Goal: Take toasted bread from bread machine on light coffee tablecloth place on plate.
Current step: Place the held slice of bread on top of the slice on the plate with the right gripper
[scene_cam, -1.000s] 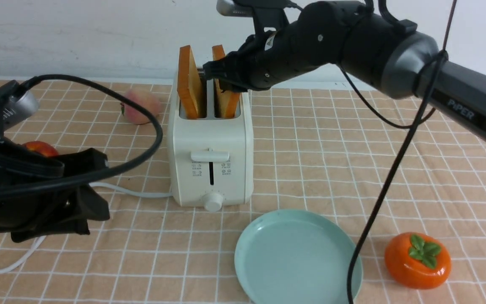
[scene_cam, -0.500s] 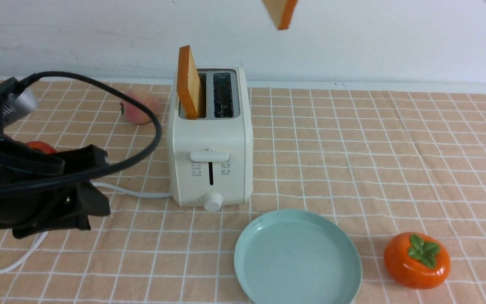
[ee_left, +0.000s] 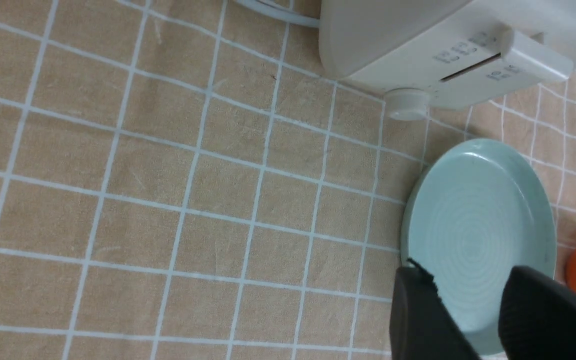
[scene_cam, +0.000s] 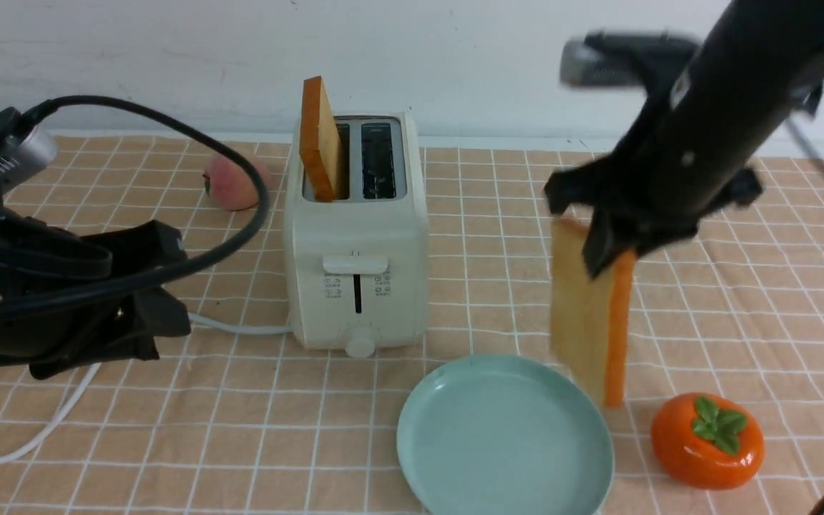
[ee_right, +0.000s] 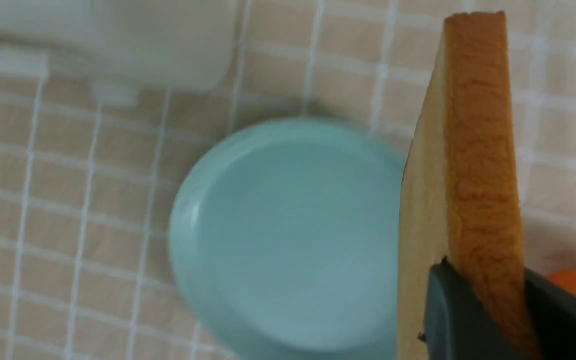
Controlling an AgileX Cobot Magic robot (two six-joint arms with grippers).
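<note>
One slice of toasted bread (scene_cam: 587, 315) is held upright, clamped by the right gripper (scene_cam: 604, 247), over the right edge of the plate (scene_cam: 483, 443). The other slice (scene_cam: 320, 139) is seated in the left slot of the bread machine (scene_cam: 355, 236). The left gripper (ee_left: 473, 320) is seen spread, empty.

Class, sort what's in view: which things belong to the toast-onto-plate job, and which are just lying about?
Job: held toast, slotted toast, toaster, plate, tablecloth, right gripper.
Lying about: peach, orange persimmon.
</note>
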